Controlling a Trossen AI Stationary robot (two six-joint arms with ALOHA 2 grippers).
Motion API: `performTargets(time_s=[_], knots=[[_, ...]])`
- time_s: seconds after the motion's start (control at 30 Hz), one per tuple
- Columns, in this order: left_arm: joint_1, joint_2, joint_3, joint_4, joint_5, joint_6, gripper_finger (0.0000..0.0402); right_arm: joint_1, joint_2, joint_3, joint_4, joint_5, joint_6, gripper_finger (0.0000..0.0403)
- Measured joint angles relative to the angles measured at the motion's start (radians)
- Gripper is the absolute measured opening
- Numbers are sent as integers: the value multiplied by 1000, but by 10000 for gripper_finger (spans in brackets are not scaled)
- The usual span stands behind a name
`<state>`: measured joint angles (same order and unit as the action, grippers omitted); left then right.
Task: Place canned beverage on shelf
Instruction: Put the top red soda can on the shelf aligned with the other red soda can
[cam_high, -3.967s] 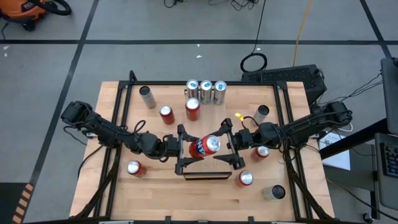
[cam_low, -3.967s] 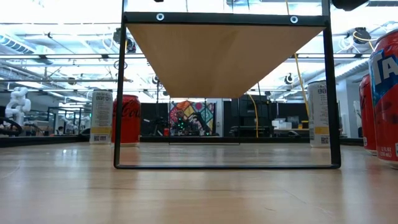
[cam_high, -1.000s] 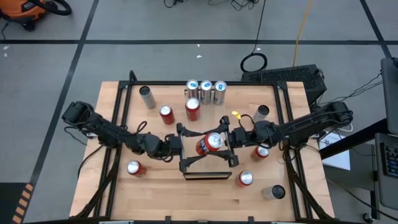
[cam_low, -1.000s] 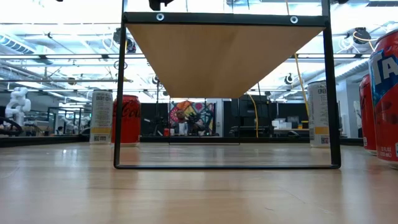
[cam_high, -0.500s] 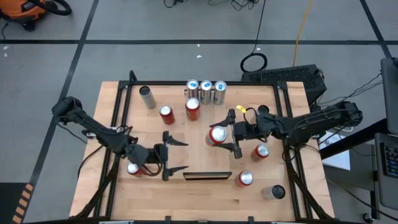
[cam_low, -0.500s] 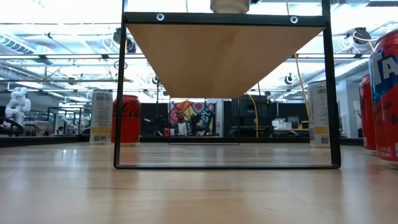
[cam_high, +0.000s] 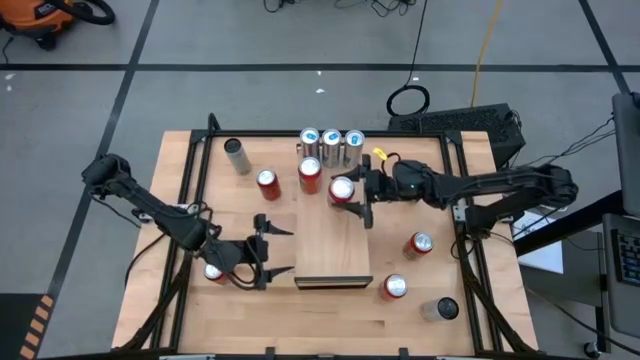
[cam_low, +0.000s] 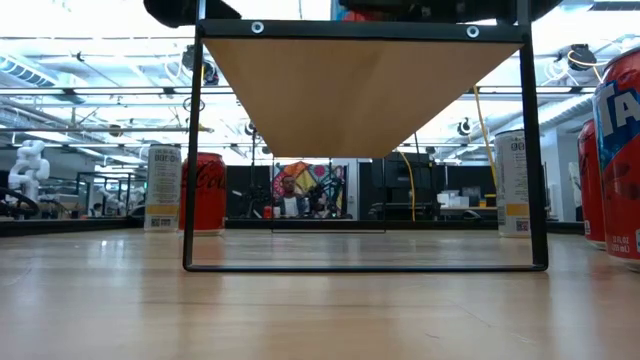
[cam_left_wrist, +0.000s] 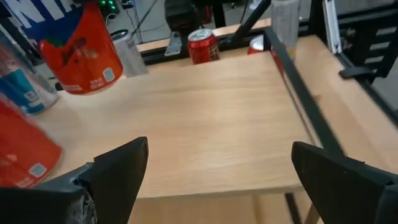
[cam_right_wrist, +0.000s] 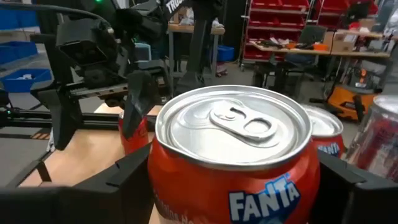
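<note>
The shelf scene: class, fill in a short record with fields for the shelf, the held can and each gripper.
shelf: pale wood panel, bare in the middle of the table
can: orange Fanta, upright over the shelf's far end
right gripper: shut on the can
left gripper: open, empty, beside the shelf's left edge

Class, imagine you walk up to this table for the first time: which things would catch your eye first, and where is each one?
First, the orange Fanta can clamped in the right gripper, held at the far end of the shelf, the pale wood panel at the table's middle. Next, the left gripper hanging wide open beside the shelf's left edge. Then the row of three silver cans lined up at the table's far edge.
</note>
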<state>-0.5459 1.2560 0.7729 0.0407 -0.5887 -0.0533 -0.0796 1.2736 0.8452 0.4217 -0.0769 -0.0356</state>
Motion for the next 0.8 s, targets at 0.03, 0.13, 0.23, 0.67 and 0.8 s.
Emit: performTargets(time_s=[0.03,0.13,0.23,0.67,0.8], knots=[[6,-1,-7,6,0,8,398,-9,5,0,0,-8,4,283],[17,-40,-36,6,10,26,393,-26,32,0,8,-7,-1,283],[19,-94,-79,41,39,41,378,-39,52,-10,25,-6,-13,283],[20,-227,-219,141,58,40,347,-134,60,-95,161,-111,32,283],[21,-223,-219,152,58,41,347,-163,62,-96,186,-135,50,283]])
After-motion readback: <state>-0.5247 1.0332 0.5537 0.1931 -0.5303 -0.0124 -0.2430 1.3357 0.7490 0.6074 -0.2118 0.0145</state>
